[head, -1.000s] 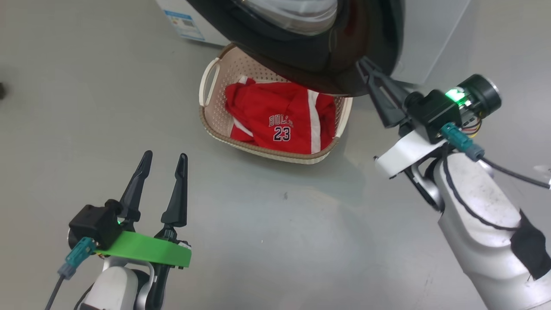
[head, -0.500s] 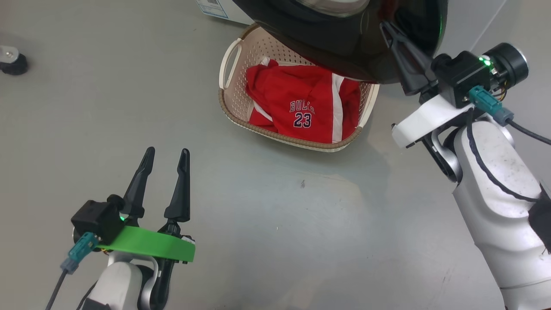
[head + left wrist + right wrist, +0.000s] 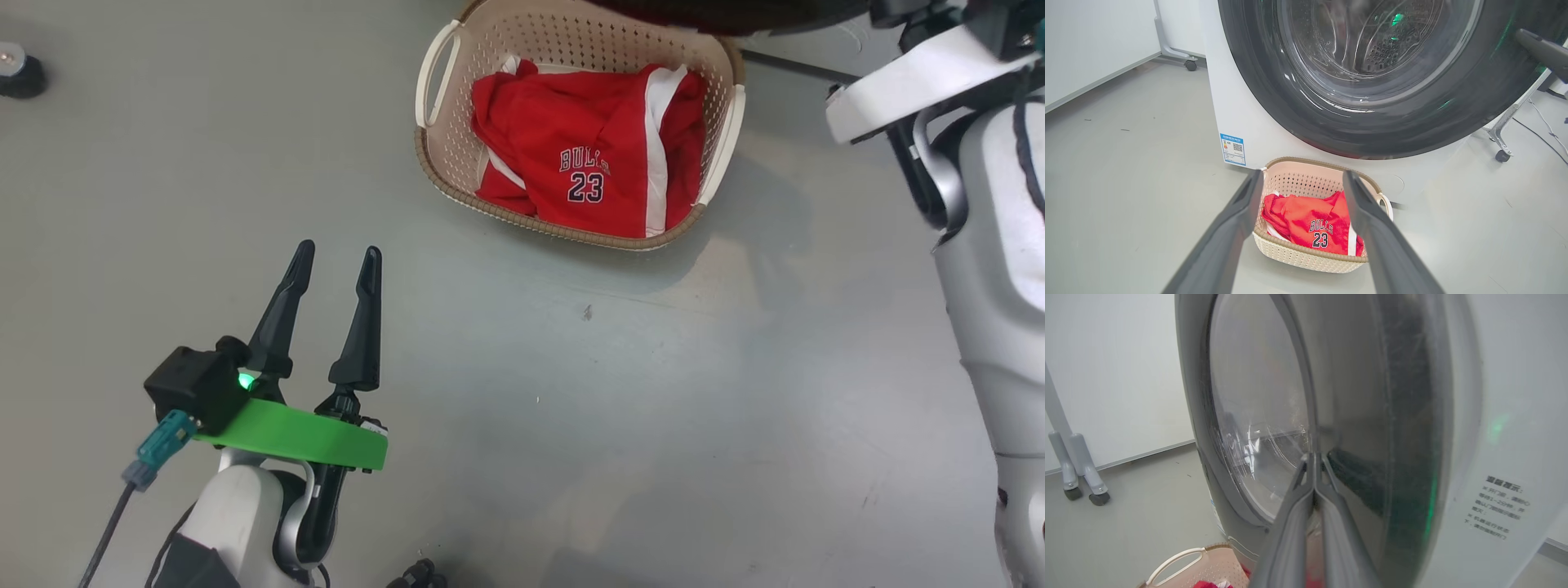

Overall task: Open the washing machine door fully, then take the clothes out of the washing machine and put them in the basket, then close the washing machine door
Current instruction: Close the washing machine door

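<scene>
My right gripper (image 3: 1314, 457), fingers pinched together, leans on the washing machine door (image 3: 1257, 416); clothes (image 3: 588, 147) lie in the basket (image 3: 571, 37); left gripper (image 3: 336, 255) gapes idle. I fear the tips skidding off the gloss, leaving it unlatched.

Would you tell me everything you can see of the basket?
The basket is small, cream and plastic-looking, with perforated walls, a brown woven-look rim and a loop handle at each end. It stands upright on the grey floor, close before the washer. A red jersey lies crumpled inside. Nothing else touches it.
</scene>
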### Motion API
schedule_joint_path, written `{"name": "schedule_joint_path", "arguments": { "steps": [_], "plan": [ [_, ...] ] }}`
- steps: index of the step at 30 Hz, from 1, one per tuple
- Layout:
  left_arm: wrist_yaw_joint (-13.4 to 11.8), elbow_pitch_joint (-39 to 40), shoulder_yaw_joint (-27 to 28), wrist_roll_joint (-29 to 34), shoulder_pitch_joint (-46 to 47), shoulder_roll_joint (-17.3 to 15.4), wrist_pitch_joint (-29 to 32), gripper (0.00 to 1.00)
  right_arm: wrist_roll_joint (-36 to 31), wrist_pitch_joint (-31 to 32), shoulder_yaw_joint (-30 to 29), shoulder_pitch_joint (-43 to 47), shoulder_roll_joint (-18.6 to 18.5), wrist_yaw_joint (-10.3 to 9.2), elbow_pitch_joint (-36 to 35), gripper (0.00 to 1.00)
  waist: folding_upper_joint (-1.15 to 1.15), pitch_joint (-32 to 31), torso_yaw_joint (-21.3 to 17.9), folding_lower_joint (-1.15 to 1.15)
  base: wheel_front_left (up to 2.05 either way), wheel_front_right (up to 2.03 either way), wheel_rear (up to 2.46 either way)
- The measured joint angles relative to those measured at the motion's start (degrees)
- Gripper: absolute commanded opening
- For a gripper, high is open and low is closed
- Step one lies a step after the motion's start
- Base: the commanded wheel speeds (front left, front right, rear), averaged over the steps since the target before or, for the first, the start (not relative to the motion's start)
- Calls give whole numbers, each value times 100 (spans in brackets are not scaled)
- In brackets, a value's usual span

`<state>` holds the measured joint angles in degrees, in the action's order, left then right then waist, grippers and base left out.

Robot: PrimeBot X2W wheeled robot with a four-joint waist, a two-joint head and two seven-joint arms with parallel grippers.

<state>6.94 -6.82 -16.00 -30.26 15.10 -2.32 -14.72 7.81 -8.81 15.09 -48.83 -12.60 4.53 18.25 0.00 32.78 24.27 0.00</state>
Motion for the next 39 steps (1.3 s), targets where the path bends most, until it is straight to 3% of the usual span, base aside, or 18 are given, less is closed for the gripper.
{"name": "schedule_joint_path", "arguments": {
  "steps": [21, 27, 39],
  "plan": [
    [0, -26, -159, -208, 311, 78, 0, 100, -58, 141, -368, -1179, -321, -225, 342, 0, 0, 568, 225, 0, 0, 0, 0],
    [0, -80, -159, -237, 316, 86, 0, 100, 27, 109, -500, -1240, -172, -320, 494, 0, 0, 591, 252, 0, 0, 0, 0],
    [0, -222, -126, -299, 402, 96, 0, 100, 78, -149, -489, -1234, -132, -308, 1011, 0, 0, 387, 205, 0, 0, 0, 0]
  ]
}}
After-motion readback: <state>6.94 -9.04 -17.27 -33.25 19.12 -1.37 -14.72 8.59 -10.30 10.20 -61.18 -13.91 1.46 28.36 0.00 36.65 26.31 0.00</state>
